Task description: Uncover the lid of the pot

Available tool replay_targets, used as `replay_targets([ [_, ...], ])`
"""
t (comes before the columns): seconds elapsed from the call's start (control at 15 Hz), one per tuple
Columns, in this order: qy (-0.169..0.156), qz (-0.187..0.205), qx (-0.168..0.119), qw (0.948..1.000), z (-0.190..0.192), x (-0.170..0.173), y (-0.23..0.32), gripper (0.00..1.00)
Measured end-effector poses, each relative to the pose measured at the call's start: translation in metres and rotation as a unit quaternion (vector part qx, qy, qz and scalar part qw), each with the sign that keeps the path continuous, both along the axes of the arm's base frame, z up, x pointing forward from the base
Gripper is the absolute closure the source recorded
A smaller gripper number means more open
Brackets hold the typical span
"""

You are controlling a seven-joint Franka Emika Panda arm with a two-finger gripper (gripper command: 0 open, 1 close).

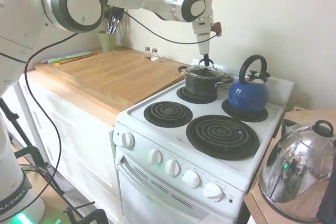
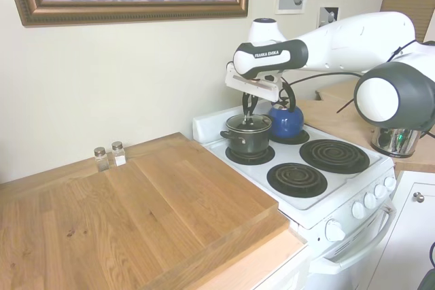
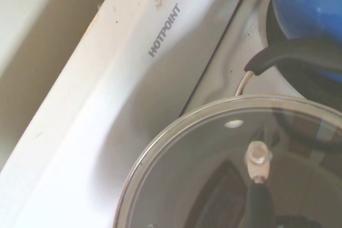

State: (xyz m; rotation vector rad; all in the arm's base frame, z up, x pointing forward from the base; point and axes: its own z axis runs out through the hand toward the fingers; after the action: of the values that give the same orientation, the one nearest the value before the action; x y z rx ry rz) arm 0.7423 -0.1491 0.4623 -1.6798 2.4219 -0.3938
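A kitchen with a cream wall is showing in the first exterior view, and a wooden counter (image 1: 113, 74) is filling the left half of the frame. At its far edge, in the upper left, a green cup (image 1: 107, 40) of utensils is standing, with two small shakers (image 1: 151, 53) sitting just right of it near the wall. The white arm is reaching in from the upper left across the counter toward the centre.

Right of the counter, a white stove (image 1: 210, 145) with four black coil burners is taking up the centre and lower middle. The pot (image 1: 202, 82) is sitting on the back left burner, just above frame centre, and the lid (image 1: 205, 71) is resting on top of it, covering it. The gripper (image 1: 207, 61) is hanging straight down over the lid, its fingers down at the black loop handle and closed on it.

Just right of the pot, a blue kettle (image 1: 249, 94) is standing on the back right burner. At the lower right edge, a large shiny steel dome (image 1: 296, 169) is sitting on a wooden side surface.
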Motion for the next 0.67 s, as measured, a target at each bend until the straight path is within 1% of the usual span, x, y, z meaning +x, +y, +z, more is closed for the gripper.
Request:
replay_targets([
  [0.13, -0.007, -0.003, 0.004, 1.0000, 0.007, 0.000, -0.003, 1.00],
  [0.47, -0.030, -0.001, 0.007, 0.9995, 0.049, -0.005, -0.002, 1.00],
  [0.53, -0.037, 0.005, 0.007, 0.9993, 0.062, -0.007, 0.006, 1.00],
  [0.67, -0.049, 0.028, 0.014, 0.9983, 0.090, -0.020, 0.038, 1.00],
])
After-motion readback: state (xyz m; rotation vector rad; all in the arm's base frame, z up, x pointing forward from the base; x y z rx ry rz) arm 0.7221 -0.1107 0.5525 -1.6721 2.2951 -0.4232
